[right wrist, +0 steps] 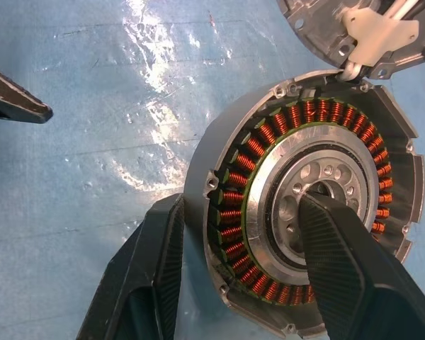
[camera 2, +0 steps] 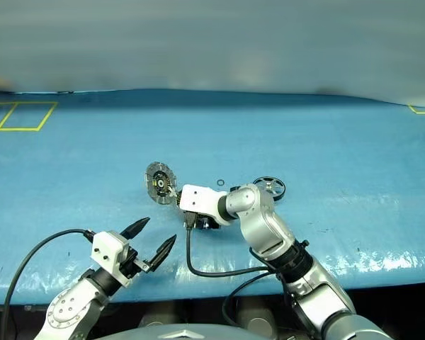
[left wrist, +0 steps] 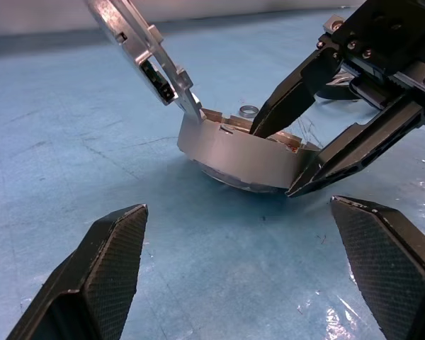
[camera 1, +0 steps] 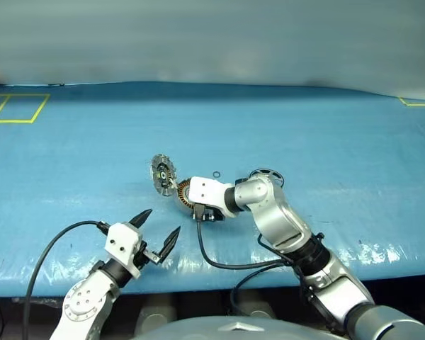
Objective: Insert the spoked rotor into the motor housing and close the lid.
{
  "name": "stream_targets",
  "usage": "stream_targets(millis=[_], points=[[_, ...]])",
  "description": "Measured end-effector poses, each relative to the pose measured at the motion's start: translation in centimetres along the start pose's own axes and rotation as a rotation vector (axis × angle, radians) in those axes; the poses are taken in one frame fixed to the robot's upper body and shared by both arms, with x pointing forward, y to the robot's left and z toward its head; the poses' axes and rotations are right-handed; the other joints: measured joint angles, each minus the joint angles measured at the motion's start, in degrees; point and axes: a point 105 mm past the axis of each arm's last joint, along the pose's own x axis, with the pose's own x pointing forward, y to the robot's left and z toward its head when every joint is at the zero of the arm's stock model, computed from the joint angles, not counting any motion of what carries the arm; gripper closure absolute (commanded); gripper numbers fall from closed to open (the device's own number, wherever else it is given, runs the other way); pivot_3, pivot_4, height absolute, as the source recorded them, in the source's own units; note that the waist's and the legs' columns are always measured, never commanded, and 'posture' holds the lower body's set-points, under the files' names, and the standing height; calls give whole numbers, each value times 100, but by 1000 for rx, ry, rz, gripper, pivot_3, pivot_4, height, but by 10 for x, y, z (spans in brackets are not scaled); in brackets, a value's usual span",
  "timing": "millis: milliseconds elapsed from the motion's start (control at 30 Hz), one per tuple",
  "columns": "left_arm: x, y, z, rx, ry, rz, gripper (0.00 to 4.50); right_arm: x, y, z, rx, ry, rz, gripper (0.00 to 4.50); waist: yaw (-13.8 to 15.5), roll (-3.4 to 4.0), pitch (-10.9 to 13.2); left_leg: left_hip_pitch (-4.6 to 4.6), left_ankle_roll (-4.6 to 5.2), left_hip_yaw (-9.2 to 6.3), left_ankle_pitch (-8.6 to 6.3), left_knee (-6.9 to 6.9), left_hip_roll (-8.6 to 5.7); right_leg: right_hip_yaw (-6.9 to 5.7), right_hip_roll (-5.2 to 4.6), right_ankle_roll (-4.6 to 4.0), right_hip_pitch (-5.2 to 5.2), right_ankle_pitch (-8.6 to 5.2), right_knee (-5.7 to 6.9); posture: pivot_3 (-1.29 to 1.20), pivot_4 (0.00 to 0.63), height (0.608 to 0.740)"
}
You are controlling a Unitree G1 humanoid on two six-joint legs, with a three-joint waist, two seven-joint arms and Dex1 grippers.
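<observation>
On the blue table (camera 1: pixel 326 142), the right end effector (right wrist: pixel 244 273) grasps the motor housing's (right wrist: pixel 269 149) wall; left end effector (camera 1: pixel 159 227) released.

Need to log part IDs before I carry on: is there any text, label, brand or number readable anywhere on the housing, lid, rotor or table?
None readable.
Motor housing: copper windings and bare metal, no marking visible.
Lid: no legible print; dark centre too small to tell.
Spoked rotor: too small to tell.
Table: yellow tape lines, no lettering.
</observation>
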Motion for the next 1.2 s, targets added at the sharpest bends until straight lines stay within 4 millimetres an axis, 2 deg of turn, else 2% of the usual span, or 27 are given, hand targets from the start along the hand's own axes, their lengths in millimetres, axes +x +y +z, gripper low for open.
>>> stream_targets(millis=[133, 267, 433, 567, 667, 800, 1067, 1133, 1200], points=[[3, 1, 0, 3, -2, -11, 0, 3, -2, 6, 124, -15, -87, 2435, -12, -7, -2, 0, 0, -1, 0, 0, 0, 4, 4, 1, -3, 1, 0, 0, 150, 740], [6, -1, 2, 9, -14, -32, 0, 10, -15, 11, 262, -35, -201, 2435, -27, -11, -1, 0, -2, -2, 1, 0, 2, 10, 10, 2, -6, 3, 1, 0, 150, 740], [6, -1, 2, 7, -12, -32, 0, 13, -27, 12, 340, -37, -266, 2435, -25, -12, -2, -5, -1, -3, 1, -3, 3, 13, -1, 3, -10, 4, -1, 0, 150, 740], [6, -1, 1, 8, -10, -26, 0, 16, -28, 12, 387, -36, -274, 1050, -30, -14, -1, -10, -1, -3, 1, -6, 3, 14, -5, 3, -14, 4, -2, 0, 150, 740], [5, 0, 1, 10, -9, -16, 0, 18, -26, 18, 421, -54, -264, 72, -34, -14, -1, -20, 0, -4, 1, -14, 2, 14, -4, 4, -16, 4, -3, 0, 150, 740], [5, 1, 1, 12, -12, -11, 0, 13, -24, 27, 462, -68, -259, 72, -33, -13, 4, -47, 0, -7, 1, -15, 3, 12, -4, -16, -22, 20, -3, 0, 150, 740], [6, 1, 4, 21, -21, -18, 0, -11, -32, 55, 497, -161, -285, 72, -134, -10, 16, -78, -1, -26, 1, -16, 1, -7, 1, 9, -46, 35, -6, 0, 150, 740], [8, 1, 4, 22, -24, -27, 0, -16, -32, 58, 435, -168, -272, 72, -149, -4, 24, -89, -1, -36, 1, -13, 1, -17, -1, 10, -50, 38, -9, 0, 150, 740], [9, 2, 3, 19, -23, -30, 0, -22, -34, 57, 260, -160, -246, 72, -150, -2, 32, -90, 0, -45, 1, -11, -2, -28, -9, 12, -42, 38, -17, 0, 150, 740]])
